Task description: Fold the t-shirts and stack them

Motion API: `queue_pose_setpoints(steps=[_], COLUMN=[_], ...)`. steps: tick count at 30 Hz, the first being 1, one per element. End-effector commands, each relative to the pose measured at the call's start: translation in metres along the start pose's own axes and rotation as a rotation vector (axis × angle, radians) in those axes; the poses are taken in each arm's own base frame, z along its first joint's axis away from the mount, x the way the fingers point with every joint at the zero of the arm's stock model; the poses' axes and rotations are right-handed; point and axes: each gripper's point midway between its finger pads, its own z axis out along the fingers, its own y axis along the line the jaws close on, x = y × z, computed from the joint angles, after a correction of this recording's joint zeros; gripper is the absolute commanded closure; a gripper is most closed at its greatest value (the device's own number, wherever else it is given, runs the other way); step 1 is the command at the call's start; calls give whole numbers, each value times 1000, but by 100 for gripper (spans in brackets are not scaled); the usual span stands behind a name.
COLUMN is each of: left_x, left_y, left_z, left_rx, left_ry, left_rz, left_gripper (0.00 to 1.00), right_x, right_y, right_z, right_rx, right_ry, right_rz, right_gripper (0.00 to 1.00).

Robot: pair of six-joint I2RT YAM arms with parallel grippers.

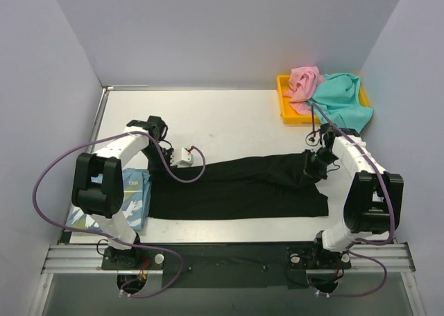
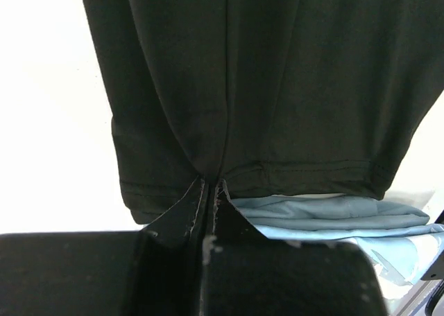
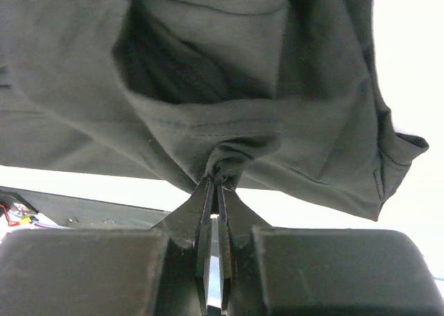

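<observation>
The black t-shirt [image 1: 239,188] lies in the middle of the table, stretched long from left to right. It is soft, thin, dark cloth with a stitched hem. The left claw [image 2: 210,186] is squeezed shut on the hem at the left end. The right claw [image 3: 218,181] is squeezed shut on a bunched bit at the right end, so each arm holds the end nearest to it. I think the next fold needs both ends to move together. A folded light blue t-shirt [image 2: 326,215] sits just beside the left end. The pink t-shirt [image 1: 303,82] and teal t-shirt [image 1: 341,100] are heaped in the yellow tray [image 1: 283,98], far right.
</observation>
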Motion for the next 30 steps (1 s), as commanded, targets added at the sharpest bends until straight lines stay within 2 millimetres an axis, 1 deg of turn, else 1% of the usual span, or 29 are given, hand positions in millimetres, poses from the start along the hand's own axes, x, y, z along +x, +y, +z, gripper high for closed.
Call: queue_pose_setpoints(steps=[1,5,7,8,9,10,11,12,13,14,15,16,17,18,19,20,23,24,25,26,27,28,29,30], left_x=[4,6,5,1,3,-1,1,-6,-8,-19,-22,-31,-39,-45,-47,-48,-41,-36,-29,-30,-23,-21,-16,-16], left_y=[15,20,30,41,50,67,79,103,118,140,148,162,171,172,174,171,157,149,139,133,119,112,99,92], left_z=[-7,-6,-10,-16,-20,-27,-33,-44,-53,-66,-72,-82,-88,-87,-87,-84,-68,-59,-49,-47,-37,-34,-25,-22], left_rx=[-62,-73,-113,-155,-190,-256,-316,-426,-500,-604,-644,-706,-752,-761,-769,-758,-695,-665,-621,-594,-538,-510,-458,-429], left_ry=[26,45,44,36,42,33,42,25,19,-16,-30,-58,-79,-84,-80,-78,-67,-56,-41,-44,-27,-28,-14,-14], left_rz=[26,49,51,57,44,45,23,22,1,9,-8,1,-2,3,6,13,6,4,1,16,13,28,26,46], left_gripper=[100,100,100,100,100,100,100,100,100,100,100,100,100,100,100,100,100,100,100,100,100,100,100,100], right_x=[18,19,21,22,19,17,10,6,-6,-14,-26,-34,-43,-47,-50,-47,-27,-15,-11,3,7,18,22,28], right_y=[-24,-23,-27,-30,-30,-32,-31,-27,-23,-19,-15,-11,-9,-6,-5,-6,-13,-15,-13,-14,-12,-13,-13,-15], right_z=[7,9,7,3,0,-5,-11,-16,-23,-26,-32,-35,-38,-40,-40,-39,-29,-21,-20,-12,-10,-4,-3,0], right_rx=[85,79,102,122,129,139,130,110,91,75,66,52,45,33,31,36,59,61,47,45,33,37,36,39], right_ry=[92,109,119,119,106,90,59,35,-6,-30,-62,-82,-93,-98,-99,-88,-36,0,8,50,58,88,98,115], right_rz=[124,139,137,135,133,134,138,140,131,129,123,125,128,131,136,142,153,163,164,173,178,184,191,197], right_gripper=[100,100,100,100,100,100,100,100,100,100,100,100,100,100,100,100,100,100,100,100,100,100,100,100])
